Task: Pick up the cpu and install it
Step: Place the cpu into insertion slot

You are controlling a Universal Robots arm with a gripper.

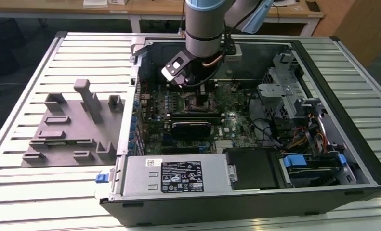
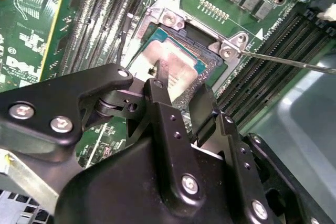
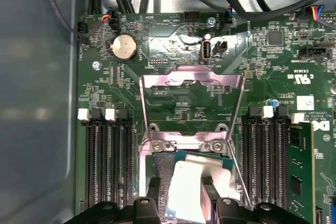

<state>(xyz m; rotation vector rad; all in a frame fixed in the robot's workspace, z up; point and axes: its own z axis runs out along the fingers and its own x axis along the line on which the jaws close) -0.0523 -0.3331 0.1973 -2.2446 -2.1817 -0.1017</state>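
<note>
Tool (image 1: 200,91) low over motherboard (image 1: 242,131) in open computer case (image 1: 242,208), grey blocks (image 1: 68,130) on slatted table (image 1: 23,192)

I note the cpu (image 3: 185,188) top plate: bright, smooth metal. End effector (image 2: 181,85): matt black, bright screw heads (image 2: 190,183). Motherboard (image 3: 173,103): glossy green. Bench (image 1: 23,192): ribbed bare metal. Blocks (image 1: 68,130) at the exterior view's left: matt grey plastic.
</note>
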